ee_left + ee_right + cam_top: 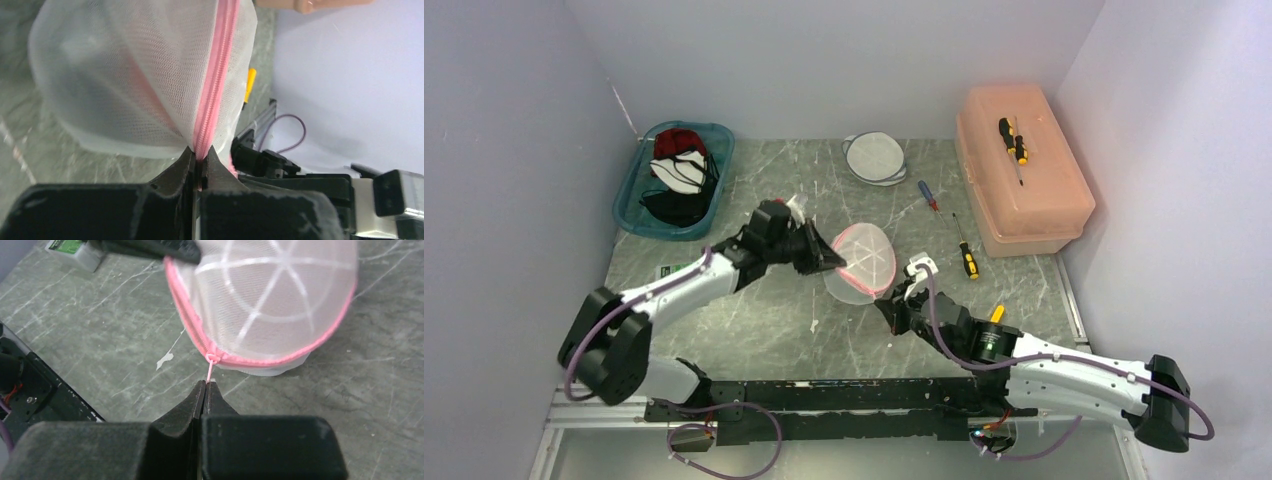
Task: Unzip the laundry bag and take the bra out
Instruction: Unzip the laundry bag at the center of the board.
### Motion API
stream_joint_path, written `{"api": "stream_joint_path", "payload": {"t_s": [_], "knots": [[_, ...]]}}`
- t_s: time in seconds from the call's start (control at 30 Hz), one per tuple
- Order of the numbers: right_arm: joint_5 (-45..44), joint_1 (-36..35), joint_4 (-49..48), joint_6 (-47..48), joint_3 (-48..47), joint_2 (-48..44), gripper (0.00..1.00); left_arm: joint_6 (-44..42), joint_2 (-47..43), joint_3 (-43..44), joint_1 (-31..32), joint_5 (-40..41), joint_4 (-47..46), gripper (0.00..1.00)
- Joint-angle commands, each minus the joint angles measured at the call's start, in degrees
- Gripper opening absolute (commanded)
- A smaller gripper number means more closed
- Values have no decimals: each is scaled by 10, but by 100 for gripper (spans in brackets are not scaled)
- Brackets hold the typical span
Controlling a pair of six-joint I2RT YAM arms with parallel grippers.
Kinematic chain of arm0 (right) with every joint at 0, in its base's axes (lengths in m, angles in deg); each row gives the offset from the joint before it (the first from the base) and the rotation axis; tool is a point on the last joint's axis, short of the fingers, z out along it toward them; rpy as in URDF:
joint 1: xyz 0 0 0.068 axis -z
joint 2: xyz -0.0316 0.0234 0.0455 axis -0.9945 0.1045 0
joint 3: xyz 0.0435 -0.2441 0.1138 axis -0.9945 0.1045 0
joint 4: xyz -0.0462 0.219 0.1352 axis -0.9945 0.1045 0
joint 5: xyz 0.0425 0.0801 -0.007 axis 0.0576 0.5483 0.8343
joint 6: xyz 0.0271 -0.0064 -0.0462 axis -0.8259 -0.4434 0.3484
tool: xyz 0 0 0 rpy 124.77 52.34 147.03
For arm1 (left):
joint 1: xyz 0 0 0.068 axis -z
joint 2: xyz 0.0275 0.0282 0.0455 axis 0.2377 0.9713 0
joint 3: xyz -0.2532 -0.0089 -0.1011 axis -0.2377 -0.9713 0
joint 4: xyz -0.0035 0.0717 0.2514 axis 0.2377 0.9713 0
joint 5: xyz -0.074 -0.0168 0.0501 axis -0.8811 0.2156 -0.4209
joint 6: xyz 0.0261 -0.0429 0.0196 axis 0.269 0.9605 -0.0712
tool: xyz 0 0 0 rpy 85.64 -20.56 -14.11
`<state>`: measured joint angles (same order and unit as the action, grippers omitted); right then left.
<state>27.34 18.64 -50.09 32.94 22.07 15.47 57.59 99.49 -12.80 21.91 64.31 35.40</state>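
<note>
Marbled table point(754, 330), zipped laundry bag point(862, 262), green label point(67, 246) illegible

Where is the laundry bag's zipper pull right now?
In the right wrist view, the zipper pull sits at the near edge of the laundry bag, pinched in the right pincer.

We can't make out the bra through the bag point(115, 85) mesh, only a pink blur inside. Bag top cut off in both wrist views. End of pull tab point(209, 371) hidden between closed right gripper point(204, 385) fingers. We can't sort the bin point(627, 190) contents from above, too small
</note>
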Motion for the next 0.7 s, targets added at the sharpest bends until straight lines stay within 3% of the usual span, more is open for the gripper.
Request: {"api": "stream_joint_path", "payload": {"t_s": [0.0, 0.13, 0.23, 0.27, 0.33, 0.43, 0.47, 0.67], "knots": [[28, -4, -29, 56, -34, 22, 0, -164, 74, 122, -31, -190, -27, 3], [44, -8, -69, 39, -22, 47, 0, -281, 148, 202, -34, -244, 58, 3], [48, -9, -95, 26, -10, 65, 0, -278, 175, 180, -49, -227, 39, 9], [49, -10, -100, 24, -8, 71, 0, -260, 179, 161, -60, -228, 13, 18], [46, -10, -106, 16, -8, 85, 0, -213, 177, 122, -72, -226, -41, 53], [44, -10, -115, 10, -10, 107, 0, -171, 127, 75, -74, -177, -54, 90], [43, -10, -118, 9, -12, 114, 0, -161, 102, 64, -74, -153, -44, 94], [38, -9, -136, 1, -30, 148, 0, -76, -54, 22, -52, -27, 85, 94]]}}
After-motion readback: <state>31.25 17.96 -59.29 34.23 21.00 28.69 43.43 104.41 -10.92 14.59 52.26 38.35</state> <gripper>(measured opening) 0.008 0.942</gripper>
